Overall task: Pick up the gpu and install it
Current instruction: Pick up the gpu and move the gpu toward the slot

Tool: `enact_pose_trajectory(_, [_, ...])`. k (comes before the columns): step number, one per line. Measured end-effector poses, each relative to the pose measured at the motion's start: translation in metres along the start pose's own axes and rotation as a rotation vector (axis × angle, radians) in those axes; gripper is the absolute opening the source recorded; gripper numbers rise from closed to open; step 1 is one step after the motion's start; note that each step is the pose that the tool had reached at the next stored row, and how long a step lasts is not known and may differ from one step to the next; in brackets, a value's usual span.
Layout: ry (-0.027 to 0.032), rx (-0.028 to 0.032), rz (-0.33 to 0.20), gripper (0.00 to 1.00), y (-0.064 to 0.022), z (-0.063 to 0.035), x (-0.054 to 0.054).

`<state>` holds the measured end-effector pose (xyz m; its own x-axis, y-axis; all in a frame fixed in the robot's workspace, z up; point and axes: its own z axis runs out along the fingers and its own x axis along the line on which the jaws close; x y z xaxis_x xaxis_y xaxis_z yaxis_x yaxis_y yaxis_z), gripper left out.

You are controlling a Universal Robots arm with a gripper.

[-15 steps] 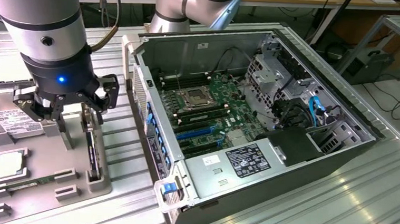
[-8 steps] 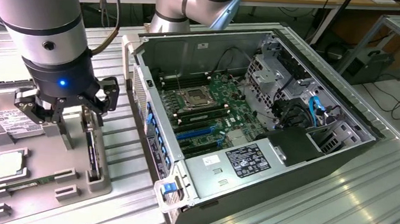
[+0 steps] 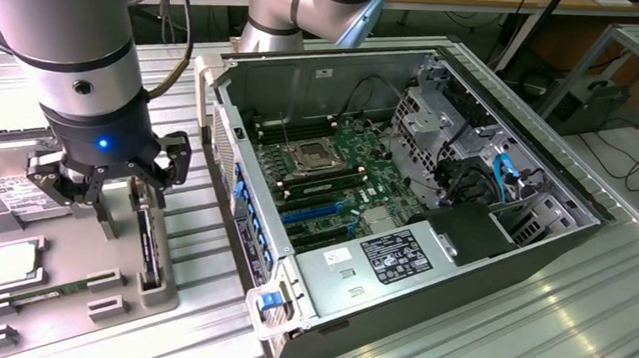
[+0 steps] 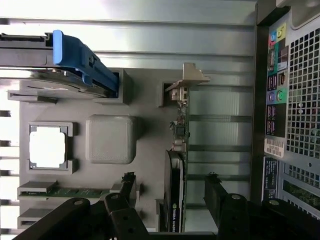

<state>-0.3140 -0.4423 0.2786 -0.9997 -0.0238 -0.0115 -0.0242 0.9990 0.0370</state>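
Note:
The gpu [image 4: 178, 165] stands on edge in a slot of the grey parts holder [image 4: 150, 140]. It is a thin card with a green board, a black cooler and a silver bracket [image 4: 187, 80] at one end. In the exterior view the gpu [image 3: 149, 247] is a dark upright strip at the holder's edge nearest the computer case. My gripper [image 3: 126, 208] hangs just above it, open. In the wrist view my gripper [image 4: 172, 192] has one black finger [image 4: 127, 187] on each side of the card, without touching it.
The holder [image 3: 68, 242] also carries a hard drive [image 3: 9, 191], a processor [image 3: 16, 263] and a memory stick [image 3: 47, 291]. The open computer case [image 3: 587, 216] lies on the exterior view's right, motherboard [image 3: 332, 171] exposed. Its rear panel [image 4: 295, 75] is close to the gpu.

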Motion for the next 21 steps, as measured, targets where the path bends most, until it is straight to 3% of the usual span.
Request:
enact_pose_trajectory(8, [0.0001,0.0,0.0,0.66,-0.0052,0.0156,0.0])
enact_pose_trajectory(15, [0.0008,-0.0001,0.0,0.66,-0.0075,0.0215,0.0])
enact_pose_trajectory(17, [0.0027,-0.0003,0.0,0.66,-0.0105,0.0288,-0.001])
enact_pose_trajectory(21, [0.0053,-0.0002,0.0,0.66,-0.0121,0.0327,-0.003])
